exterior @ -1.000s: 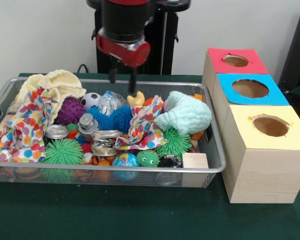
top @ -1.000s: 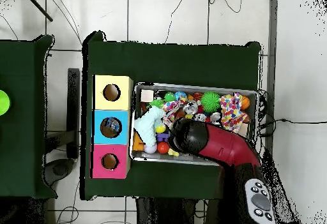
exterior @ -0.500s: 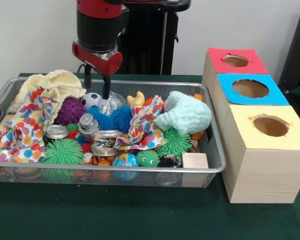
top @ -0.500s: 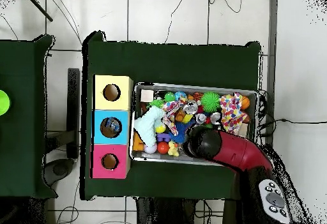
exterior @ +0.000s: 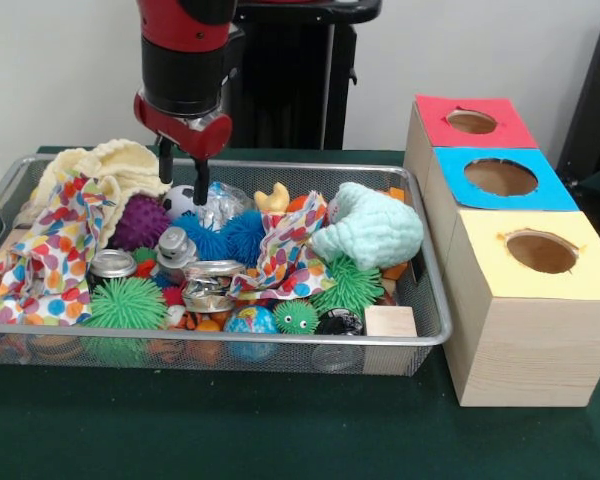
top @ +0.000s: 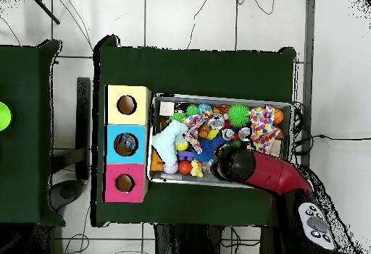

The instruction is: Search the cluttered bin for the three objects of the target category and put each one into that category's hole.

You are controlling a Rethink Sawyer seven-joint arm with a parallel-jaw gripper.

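The silver wire mesh bin (exterior: 230, 163) is full of toys and cloths. One see-through wrinkly plastic piece (exterior: 221, 205) lies at the back of the bin, between a soccer ball (exterior: 181, 201) and a yellow duck (exterior: 272, 198). The other plastic pieces do not show clearly. My gripper (exterior: 183, 185) hangs open and empty over the soccer ball, just left of the plastic piece, with its fingertips (exterior: 200, 190) at rim height. In the overhead view the arm's head (top: 238, 166) hides the gripper. The blue-topped box's hole (exterior: 500, 177) is to the right of the bin and also shows in the overhead view (top: 125, 145).
Red-topped (exterior: 472, 121) and yellow-topped (exterior: 541, 251) boxes flank the blue one. The bin holds spiky balls (exterior: 128, 301), silver cans (exterior: 112, 264), a mint cloth (exterior: 370, 226), a dotted cloth (exterior: 50, 255), a cream knit (exterior: 105, 163) and a wooden block (exterior: 390, 322).
My gripper has moved left along the bin's back, from above the yellow duck to above the soccer ball, and a little lower. It stays open. The objects have not moved.
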